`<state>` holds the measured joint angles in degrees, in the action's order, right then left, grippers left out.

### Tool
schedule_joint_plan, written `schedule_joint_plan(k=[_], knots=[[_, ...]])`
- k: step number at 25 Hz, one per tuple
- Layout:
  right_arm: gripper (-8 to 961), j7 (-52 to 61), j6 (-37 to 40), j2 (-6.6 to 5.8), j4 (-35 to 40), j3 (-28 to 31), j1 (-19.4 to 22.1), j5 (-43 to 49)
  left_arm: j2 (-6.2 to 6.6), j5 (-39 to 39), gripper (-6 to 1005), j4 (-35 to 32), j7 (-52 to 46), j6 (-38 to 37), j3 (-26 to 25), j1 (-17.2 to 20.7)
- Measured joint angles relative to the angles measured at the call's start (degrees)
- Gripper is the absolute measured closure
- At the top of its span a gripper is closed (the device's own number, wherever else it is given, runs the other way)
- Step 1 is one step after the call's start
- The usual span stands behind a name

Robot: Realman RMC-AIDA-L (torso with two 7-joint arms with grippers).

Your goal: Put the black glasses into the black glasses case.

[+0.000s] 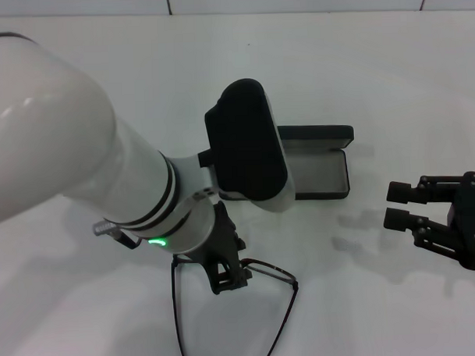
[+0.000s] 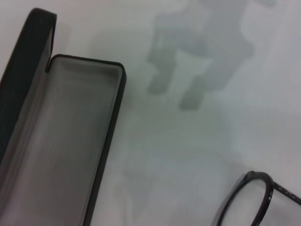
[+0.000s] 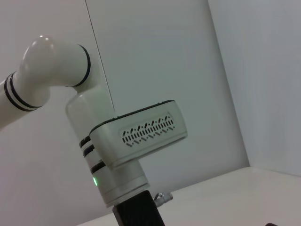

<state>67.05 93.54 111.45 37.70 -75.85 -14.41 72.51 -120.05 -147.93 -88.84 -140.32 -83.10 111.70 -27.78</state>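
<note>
The black glasses (image 1: 226, 292) are lying on the bench (image 1: 374, 79) at six o'clock from the open, empty black glasses case (image 1: 319, 171). The left gripper (image 1: 228, 278) is at their frame, not yet closed; the right gripper (image 1: 402, 205), at three o'clock, is idling with fingers spread. Gripping, lifting and placing are remaining.

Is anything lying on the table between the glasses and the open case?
Nothing visible does. The left tool is down at the black glasses, and the bare table runs from them to the open black glasses case. The right tool hangs off to the side, apart from that path.
</note>
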Motion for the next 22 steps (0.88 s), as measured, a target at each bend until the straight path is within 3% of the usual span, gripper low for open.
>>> schedule_joint_plan(k=[11, 16, 22], knots=[[625, 0.0, 0.31, 0.09, -0.57, 0.0, 0.0, 0.0, -0.01, -0.21, 635, 0.17, 0.18, 1.56, 1.13, 0.0], [625, -0.02, 0.47, 0.09, -0.62, 0.0, 0.0, 0.0, -0.01, -0.25, 708, 0.35, 0.21, 1.72, 1.17, 0.0], [626, -0.04, 0.73, 0.1, -0.62, 0.0, 0.05, 0.0, -0.01, -0.28, 714, 0.61, 0.19, 1.72, 1.61, -0.08]])
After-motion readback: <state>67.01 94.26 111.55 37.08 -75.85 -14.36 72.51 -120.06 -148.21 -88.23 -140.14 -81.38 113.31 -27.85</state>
